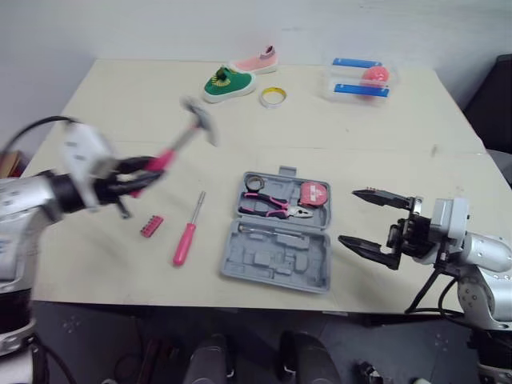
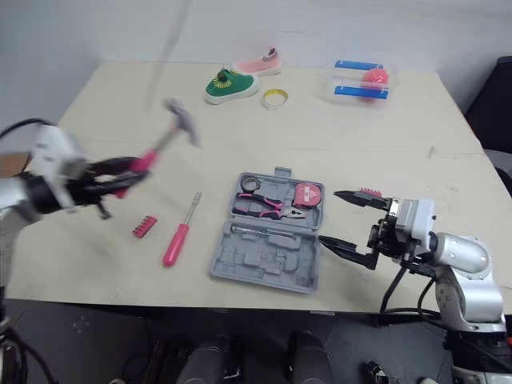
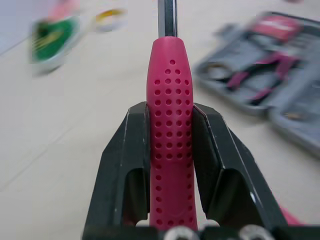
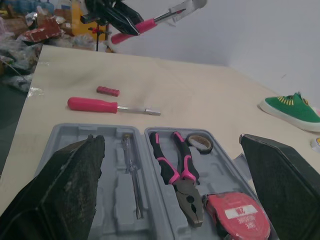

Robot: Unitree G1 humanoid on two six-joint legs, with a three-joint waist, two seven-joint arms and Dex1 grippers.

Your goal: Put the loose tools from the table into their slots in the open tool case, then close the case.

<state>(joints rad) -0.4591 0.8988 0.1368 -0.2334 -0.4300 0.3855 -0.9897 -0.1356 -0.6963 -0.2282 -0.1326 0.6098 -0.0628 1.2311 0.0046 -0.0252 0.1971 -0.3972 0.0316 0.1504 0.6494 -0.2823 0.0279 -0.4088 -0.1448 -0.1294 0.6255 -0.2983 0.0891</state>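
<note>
The hammer (image 1: 182,142) was off the bench (image 1: 120,104), its pink perforated grip pinched between the jaws of the left gripper (image 1: 146,172). Both black jaws pressed flat against the sides of the handle, and the steel shaft and head rose out beyond their tips, tilted up and away from the robot.

On the bench just below and to the inner side of those jaws lay a small red bit holder (image 1: 151,226). A pink-handled screwdriver (image 1: 186,238) lay just past it, between the left jaws and the tool case (image 1: 272,264), touching neither.

The grey case lay open and flat between the two grippers. Its far half held pink-handled pliers (image 1: 276,206), a red tape measure (image 1: 314,193) and a dark roll of tape (image 1: 254,182). A slim clear-handled screwdriver (image 4: 131,170) sat in a slot of the near half, where the other moulded slots were bare.

The right gripper (image 1: 350,216) hovered just beside the case's right edge. Its jaws were spread wide and held nothing, with their tips pointing toward the case and not touching it.

Well beyond both sets of jaws, at the far side of the bench, sat a green shoe (image 1: 227,83), a pink shoe (image 1: 258,60), a yellow tape ring (image 1: 273,97) and a clear box (image 1: 360,78) with blue strips.
</note>
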